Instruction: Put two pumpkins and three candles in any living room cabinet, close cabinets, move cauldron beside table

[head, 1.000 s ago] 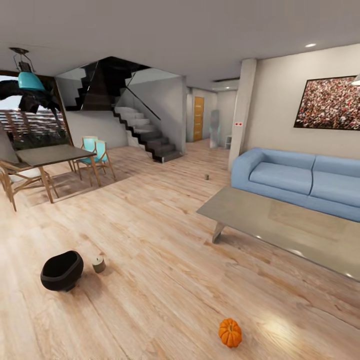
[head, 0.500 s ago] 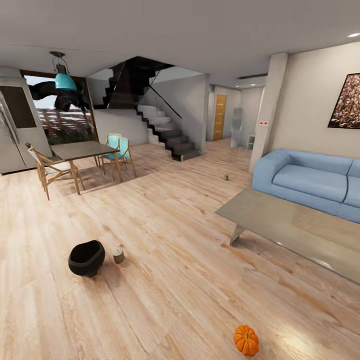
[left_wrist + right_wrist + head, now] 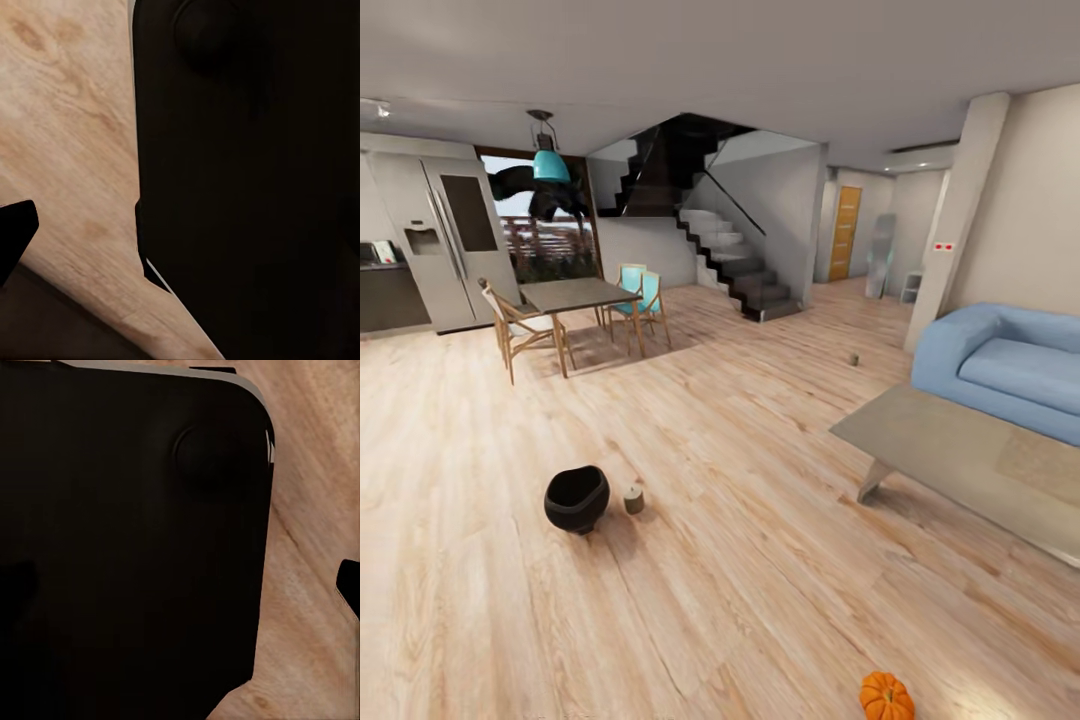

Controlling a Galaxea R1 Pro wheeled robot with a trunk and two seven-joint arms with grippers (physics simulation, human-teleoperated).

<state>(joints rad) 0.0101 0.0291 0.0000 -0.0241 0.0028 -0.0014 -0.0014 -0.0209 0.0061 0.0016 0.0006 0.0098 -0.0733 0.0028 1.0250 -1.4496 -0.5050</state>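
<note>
- Pumpkin, small orange ribbed [image 3: 886, 697], on wood floor at head view's lower right, so nearer right arm; roundish, no long axis.
- Black round cauldron [image 3: 576, 498] with squat brown candle [image 3: 633, 498] just beside, farther left.
- Jaw state: cannot tell, either arm.

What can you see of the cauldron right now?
The cauldron is a round, matte black pot with a wide open mouth tilted toward the camera and nothing visible inside. It stands on the wooden floor, on small feet, out in the open. A short candle sits close beside it; whether they touch is unclear.
</note>
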